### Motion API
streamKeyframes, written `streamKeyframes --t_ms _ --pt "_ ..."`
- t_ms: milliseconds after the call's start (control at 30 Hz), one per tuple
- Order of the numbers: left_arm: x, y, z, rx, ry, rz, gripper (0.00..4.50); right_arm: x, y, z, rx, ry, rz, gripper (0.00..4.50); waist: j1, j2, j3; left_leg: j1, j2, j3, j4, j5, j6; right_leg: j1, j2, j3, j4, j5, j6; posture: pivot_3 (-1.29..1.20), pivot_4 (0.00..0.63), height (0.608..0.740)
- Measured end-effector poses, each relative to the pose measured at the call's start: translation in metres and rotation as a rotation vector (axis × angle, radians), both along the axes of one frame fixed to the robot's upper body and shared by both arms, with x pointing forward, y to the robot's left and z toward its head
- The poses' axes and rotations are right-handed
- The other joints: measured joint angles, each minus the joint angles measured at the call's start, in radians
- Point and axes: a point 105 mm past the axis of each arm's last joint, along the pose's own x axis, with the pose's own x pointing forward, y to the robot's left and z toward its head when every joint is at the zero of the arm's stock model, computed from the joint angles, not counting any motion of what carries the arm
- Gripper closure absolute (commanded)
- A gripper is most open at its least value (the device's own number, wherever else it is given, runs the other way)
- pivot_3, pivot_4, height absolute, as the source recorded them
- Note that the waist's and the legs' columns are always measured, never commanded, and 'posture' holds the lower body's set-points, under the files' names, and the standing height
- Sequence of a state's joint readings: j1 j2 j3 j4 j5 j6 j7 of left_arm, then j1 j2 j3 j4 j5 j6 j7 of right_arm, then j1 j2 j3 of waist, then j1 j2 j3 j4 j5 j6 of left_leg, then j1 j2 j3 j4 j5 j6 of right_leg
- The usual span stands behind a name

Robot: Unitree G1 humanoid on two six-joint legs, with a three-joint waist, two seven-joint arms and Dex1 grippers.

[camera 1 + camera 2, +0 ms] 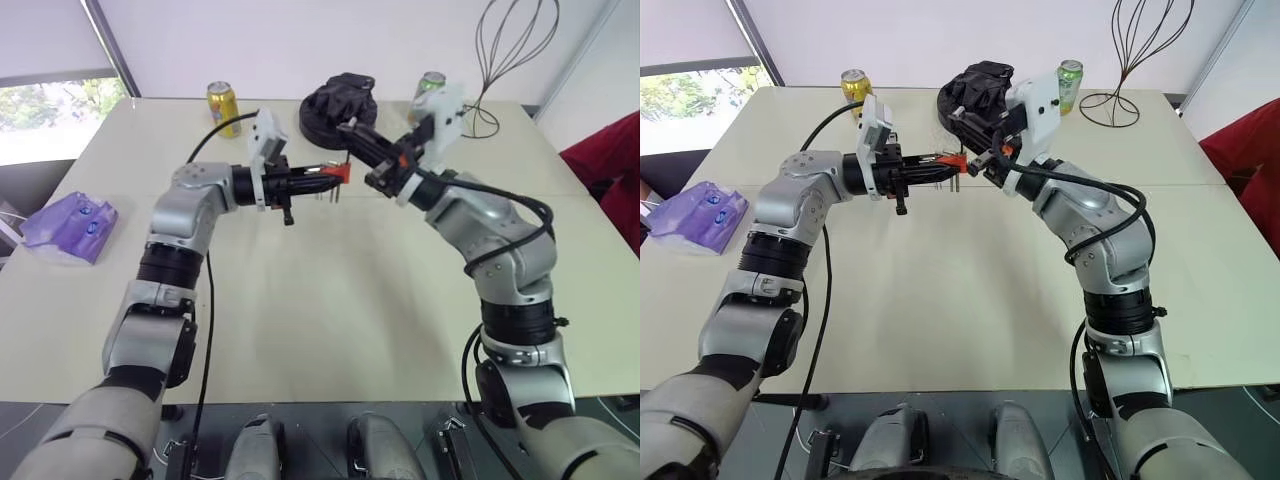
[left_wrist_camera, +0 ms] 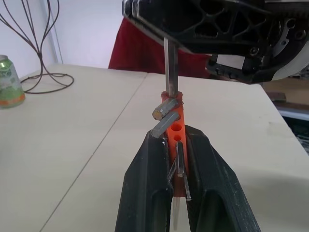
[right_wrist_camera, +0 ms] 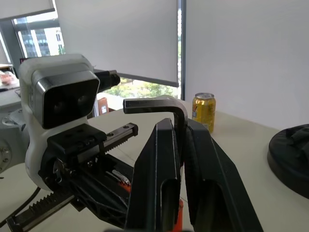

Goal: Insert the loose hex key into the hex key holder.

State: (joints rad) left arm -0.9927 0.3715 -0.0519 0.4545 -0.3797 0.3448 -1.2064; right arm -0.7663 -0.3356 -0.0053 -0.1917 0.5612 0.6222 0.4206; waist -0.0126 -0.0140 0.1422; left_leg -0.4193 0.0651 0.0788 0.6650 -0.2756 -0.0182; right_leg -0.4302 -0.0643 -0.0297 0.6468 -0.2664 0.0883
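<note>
My left gripper [image 2: 171, 136] is shut on the hex key holder [image 2: 175, 126], a small red-orange block with short grey keys sticking out, held level above the table's far middle [image 1: 338, 173]. My right gripper [image 3: 179, 123] is shut on the loose hex key [image 3: 150, 104], gripping it near its bend. The key's straight leg [image 2: 167, 63] comes down onto the holder's free end. I cannot tell whether its tip sits inside a hole. The two grippers meet tip to tip above the table [image 1: 965, 160].
Behind the grippers, a black bundle on a round base [image 1: 338, 105] stands between a yellow can [image 1: 224, 107] and a green can [image 1: 430, 90]. A wire stand [image 1: 510, 50] sits at the far right. A purple packet [image 1: 70, 228] lies at the left edge.
</note>
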Motion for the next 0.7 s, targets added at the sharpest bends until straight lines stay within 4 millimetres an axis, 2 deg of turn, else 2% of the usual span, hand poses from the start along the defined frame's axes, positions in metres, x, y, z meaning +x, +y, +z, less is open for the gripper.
streamKeyframes --t_ms 67,167,333,500,700 --pt "0.000 0.000 0.000 -0.001 0.000 0.003 4.50 0.000 0.000 0.000 -0.005 -0.005 -0.002 4.40 0.000 0.000 0.000 0.000 0.000 0.000 0.000 0.000 0.000 0.000 0.000 0.000 0.000 0.000 0.000 0.00 0.150 0.740" --pt "0.000 0.000 0.001 -0.014 0.017 0.006 4.50 0.003 -0.001 -0.001 -0.007 -0.009 -0.016 3.52 0.000 0.000 0.000 0.000 0.000 0.000 0.000 0.000 0.000 0.000 0.000 0.000 0.000 0.000 0.000 0.00 0.150 0.740" --pt "-0.001 0.004 0.009 -0.047 0.012 0.011 4.50 0.011 -0.010 -0.009 -0.007 0.021 -0.069 0.96 0.000 0.000 0.000 0.000 0.000 0.000 0.000 0.000 0.000 0.000 0.000 0.000 0.000 0.000 0.000 0.00 0.150 0.740" --pt "-0.001 0.004 0.010 -0.048 0.008 0.009 4.50 0.010 -0.012 -0.010 0.068 0.097 -0.026 0.96 0.000 0.000 0.000 0.000 0.000 0.000 0.000 0.001 -0.001 0.000 0.000 0.000 0.000 0.000 0.000 0.00 0.150 0.740" --pt "0.003 0.008 0.006 -0.052 0.027 0.026 4.50 -0.012 -0.027 -0.001 0.129 0.157 0.070 0.96 0.002 0.000 0.000 0.000 0.000 0.000 0.000 0.000 0.001 0.000 0.000 0.000 0.000 0.000 0.000 0.00 0.150 0.740"
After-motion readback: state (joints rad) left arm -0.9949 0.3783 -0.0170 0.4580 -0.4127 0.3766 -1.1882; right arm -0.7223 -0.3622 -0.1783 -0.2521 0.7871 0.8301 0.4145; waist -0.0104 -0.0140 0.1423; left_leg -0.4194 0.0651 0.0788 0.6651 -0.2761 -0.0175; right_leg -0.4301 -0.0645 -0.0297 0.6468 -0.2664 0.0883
